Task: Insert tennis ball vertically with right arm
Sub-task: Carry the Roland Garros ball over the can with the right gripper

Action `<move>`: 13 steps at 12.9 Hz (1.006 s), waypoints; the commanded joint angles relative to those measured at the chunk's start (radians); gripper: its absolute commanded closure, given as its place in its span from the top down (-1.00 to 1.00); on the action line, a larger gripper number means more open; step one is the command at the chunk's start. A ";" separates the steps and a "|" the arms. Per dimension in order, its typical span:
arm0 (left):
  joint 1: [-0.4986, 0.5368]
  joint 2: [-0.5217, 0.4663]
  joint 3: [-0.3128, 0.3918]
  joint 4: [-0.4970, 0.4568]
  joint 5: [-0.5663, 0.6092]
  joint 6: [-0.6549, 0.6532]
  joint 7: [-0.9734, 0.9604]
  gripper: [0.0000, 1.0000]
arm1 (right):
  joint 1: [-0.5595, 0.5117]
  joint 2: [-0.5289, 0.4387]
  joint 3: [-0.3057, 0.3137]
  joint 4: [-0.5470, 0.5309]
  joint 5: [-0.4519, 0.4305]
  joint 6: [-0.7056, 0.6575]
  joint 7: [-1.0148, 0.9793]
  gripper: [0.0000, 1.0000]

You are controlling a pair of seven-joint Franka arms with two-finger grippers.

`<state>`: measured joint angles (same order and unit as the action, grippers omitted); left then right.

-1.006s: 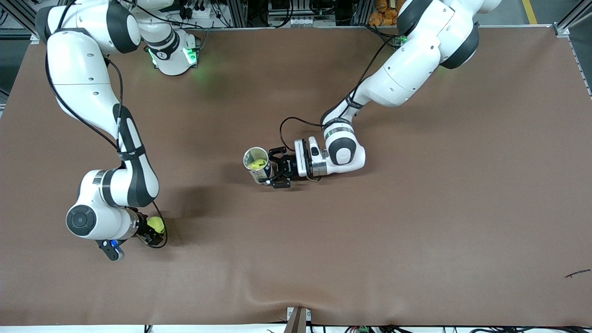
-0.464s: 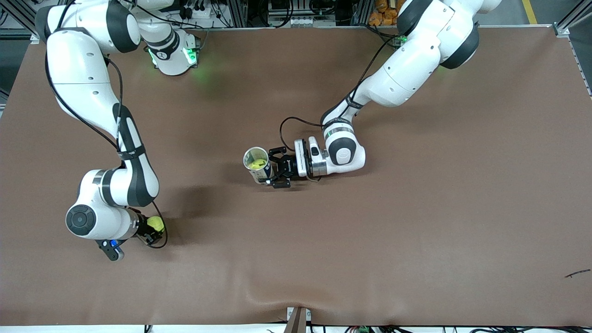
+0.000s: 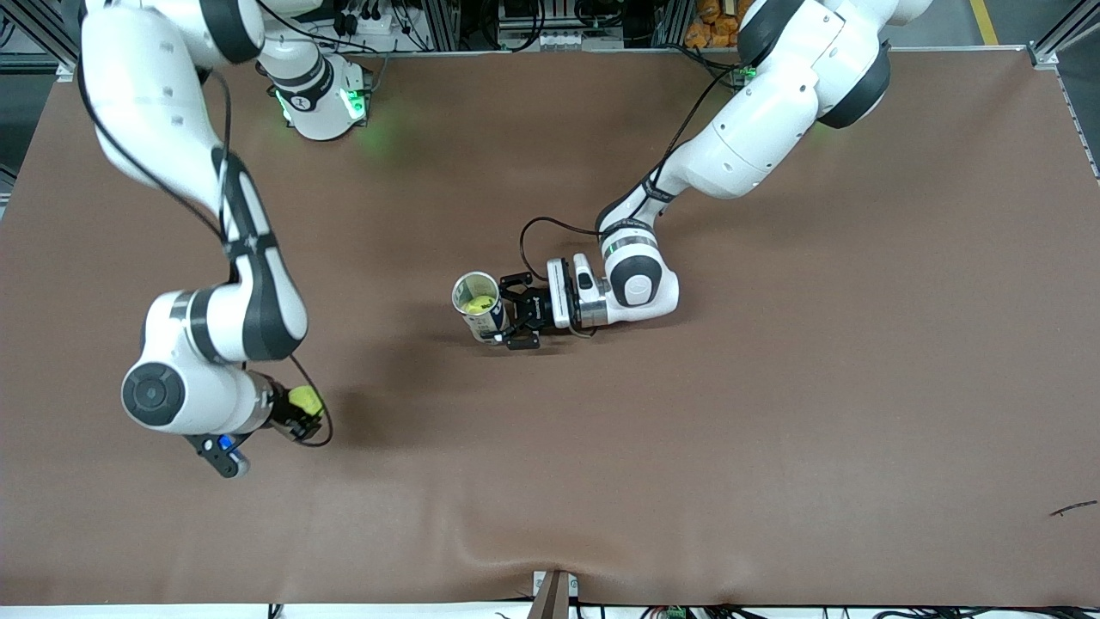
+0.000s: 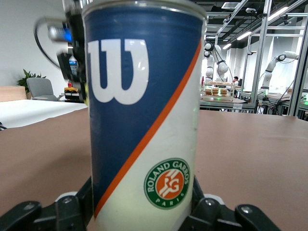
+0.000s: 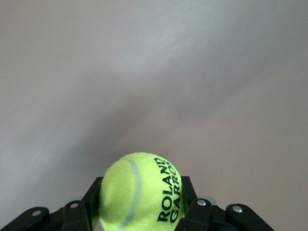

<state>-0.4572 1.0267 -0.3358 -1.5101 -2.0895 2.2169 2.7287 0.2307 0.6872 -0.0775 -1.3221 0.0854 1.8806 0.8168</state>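
A yellow-green tennis ball (image 3: pixel 306 400) marked ROLAND GARROS (image 5: pixel 139 192) sits between the black fingers of my right gripper (image 3: pixel 301 411) (image 5: pixel 142 195), which is shut on it a little above the brown cloth, toward the right arm's end of the table. At the middle of the table stands an upright blue-and-white Wilson can (image 3: pixel 478 308) (image 4: pixel 144 120), open at the top, with another yellow ball inside it. My left gripper (image 3: pixel 505 313) (image 4: pixel 142 214) is shut on the can's lower part from the side.
A brown cloth (image 3: pixel 687 447) covers the table and wrinkles near the front edge (image 3: pixel 507 550). A small dark scrap (image 3: pixel 1072 509) lies near the left arm's end. A black cable (image 3: pixel 537 236) loops at the left wrist.
My right gripper closed on the tennis ball and rose with it, shifting slightly toward the table's middle. The left arm and the can have not moved.
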 commanded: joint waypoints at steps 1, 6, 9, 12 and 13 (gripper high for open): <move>0.009 0.015 -0.009 -0.012 -0.007 -0.009 0.091 0.51 | 0.084 -0.124 -0.005 -0.034 0.022 -0.102 0.066 0.22; 0.009 0.015 -0.009 -0.012 -0.007 -0.009 0.091 0.51 | 0.315 -0.187 -0.007 -0.032 0.050 -0.166 0.325 0.22; 0.009 0.015 -0.009 -0.015 -0.007 -0.009 0.091 0.51 | 0.407 -0.183 -0.008 -0.034 0.037 -0.167 0.462 0.22; 0.009 0.015 -0.009 -0.019 -0.007 -0.009 0.091 0.52 | 0.455 -0.178 -0.008 -0.039 0.031 -0.169 0.501 0.22; 0.009 0.015 -0.009 -0.019 -0.007 -0.009 0.091 0.52 | 0.464 -0.172 -0.010 -0.039 0.028 -0.166 0.510 0.21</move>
<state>-0.4571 1.0269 -0.3361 -1.5139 -2.0895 2.2143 2.7287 0.6745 0.5226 -0.0757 -1.3463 0.1281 1.7114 1.2965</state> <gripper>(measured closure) 0.238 0.326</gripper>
